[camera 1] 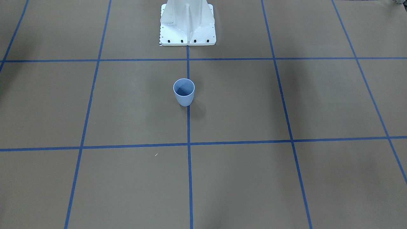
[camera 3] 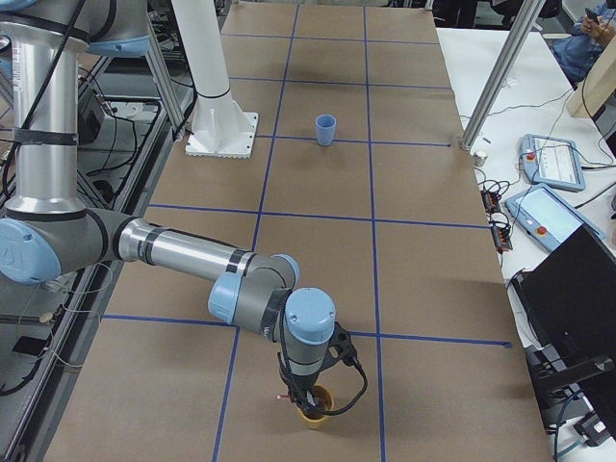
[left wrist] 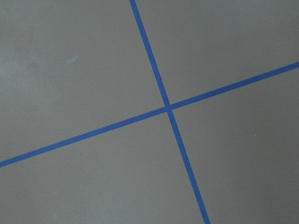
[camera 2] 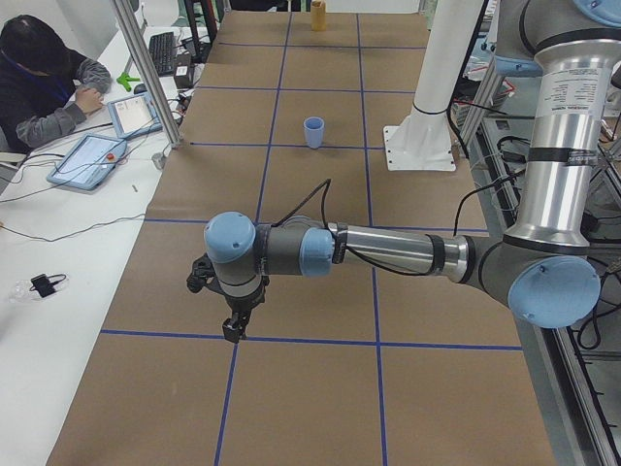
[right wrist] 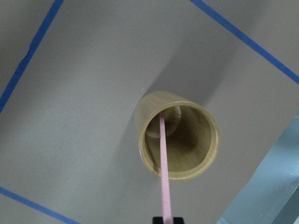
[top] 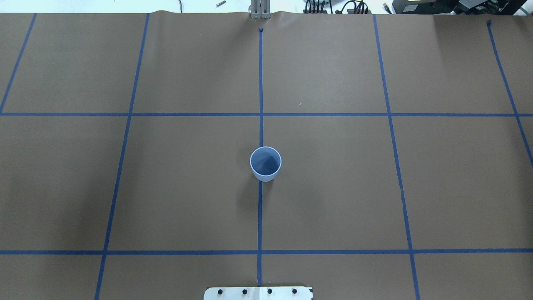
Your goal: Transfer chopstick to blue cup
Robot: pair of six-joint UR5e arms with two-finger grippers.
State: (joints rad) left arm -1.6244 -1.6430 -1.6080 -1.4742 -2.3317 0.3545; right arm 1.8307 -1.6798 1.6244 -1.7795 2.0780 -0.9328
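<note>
The blue cup point(camera 1: 183, 92) point(top: 265, 163) stands upright and alone at the table's middle, on the centre tape line. It looks small in the side views point(camera 2: 313, 131) point(camera 3: 326, 129). In the right wrist view the pale pink chopstick point(right wrist: 163, 168) runs from inside a tan cup point(right wrist: 205, 140) down to my right gripper point(right wrist: 168, 220), which is shut on it. That tan cup point(camera 3: 318, 412) stands at the table's right end, far from the blue cup, directly below the gripper. My left gripper point(camera 2: 233, 330) hangs over a tape crossing at the left end; I cannot tell its state.
The white robot pedestal point(camera 1: 187, 25) stands just behind the blue cup. Blue tape lines point(left wrist: 168, 108) grid the brown table. A person point(camera 2: 39, 87) sits at a side desk with tablets point(camera 2: 87, 160). Metal posts point(camera 3: 491, 87) rise at the far table edge.
</note>
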